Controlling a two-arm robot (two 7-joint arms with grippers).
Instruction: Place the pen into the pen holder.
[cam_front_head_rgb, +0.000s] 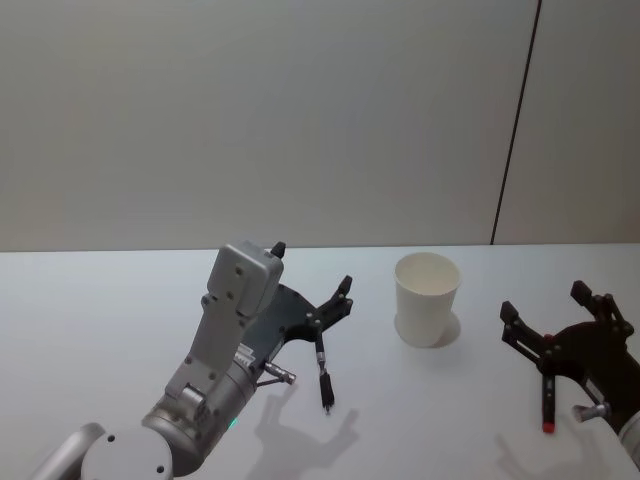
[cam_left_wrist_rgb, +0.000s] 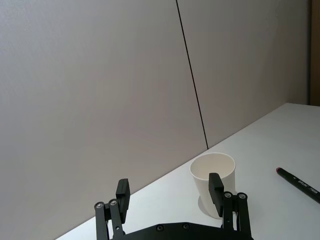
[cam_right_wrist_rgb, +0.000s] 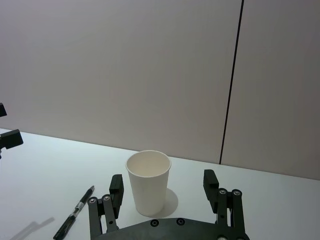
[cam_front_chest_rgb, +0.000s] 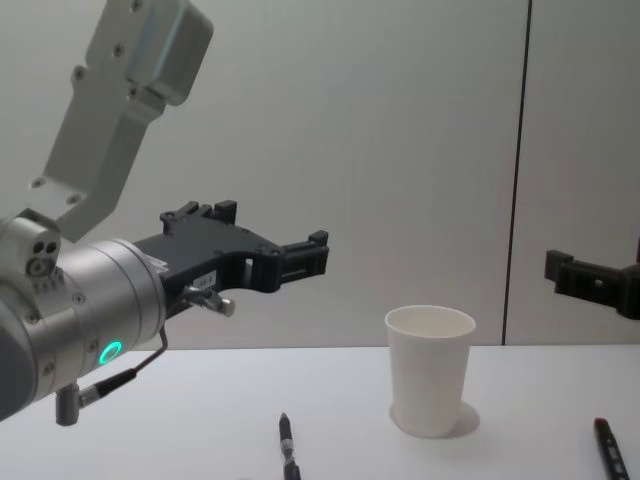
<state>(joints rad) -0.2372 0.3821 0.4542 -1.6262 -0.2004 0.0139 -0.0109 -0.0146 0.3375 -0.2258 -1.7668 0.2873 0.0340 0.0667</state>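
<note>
Your pen holder (cam_front_head_rgb: 427, 298), a plain white paper cup, stands upright with its mouth up near the middle of the tabletop (cam_front_head_rgb: 100, 320). It sits between the two arms, so either one can likely reach it. It looks empty, so nothing has gone in yet.

There are two pens, both lying flat and apart from the cup. The black pen (cam_front_head_rgb: 322, 375) lies on the left side, just below and in front of the left end effector (cam_front_head_rgb: 313, 266). A red-ended pen (cam_front_head_rgb: 547, 400) lies on the right, under the right end effector (cam_front_head_rgb: 544, 300). Lying flat with bare tabletop around them, both should be easy to take from above.

Your left end effector hangs above the tabletop with its fingers (cam_left_wrist_rgb: 122, 197) spread wide. There is nothing between them and they touch nothing. In the chest view it sits well above the black pen, pointing toward the cup. This reads as a ready pose before a descent.

Your right end effector is also spread wide and empty. It hovers off the surface and faces the cup from the other side.

Whichever pen you pick, it is longer than the cup is tall, so it will probably lean on the rim.
</note>
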